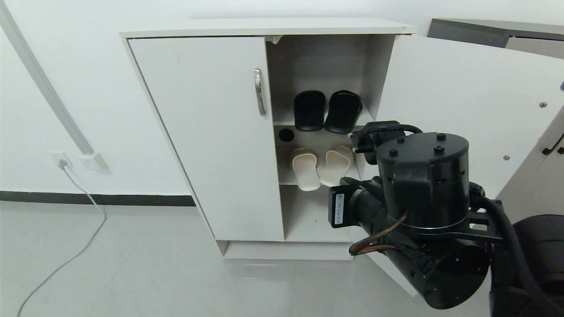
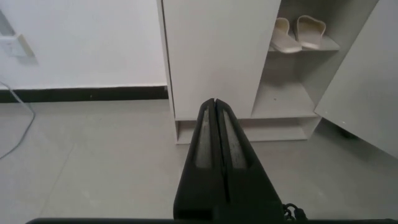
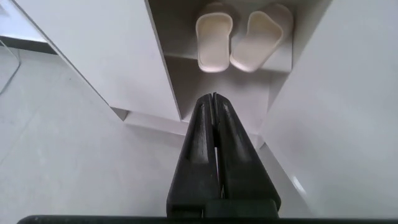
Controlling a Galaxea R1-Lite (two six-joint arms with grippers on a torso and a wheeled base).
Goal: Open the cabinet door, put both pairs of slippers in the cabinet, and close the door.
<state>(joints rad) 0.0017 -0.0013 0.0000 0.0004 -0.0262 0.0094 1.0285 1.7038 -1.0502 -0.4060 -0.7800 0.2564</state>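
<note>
You are facing the cabinet (image 1: 264,28) with its right door (image 1: 462,110) standing wide open and its left door (image 1: 207,132) lying flush shut, the metal handle (image 1: 260,91) running along that door's inner edge. The black slippers (image 1: 341,112) are sitting side by side on the cabinet's upper shelf, toes pointing toward its back wall. The white slippers (image 1: 306,169) are resting on the shelf directly below them, also side by side, the right one angling slightly toward its partner.

Your right gripper (image 3: 214,98) is hanging in front of the cabinet's open half, below the white pair, its fingers pressing together and grasping nothing. Your left gripper (image 2: 215,106) is hovering over the floor out in front of the cabinet's shut door, likewise clenched on nothing. Neither one is touching the cabinet.

A wall socket (image 1: 61,162) is sitting well to the left of the cabinet, with a cable (image 1: 83,246) trailing from it across the floor.
</note>
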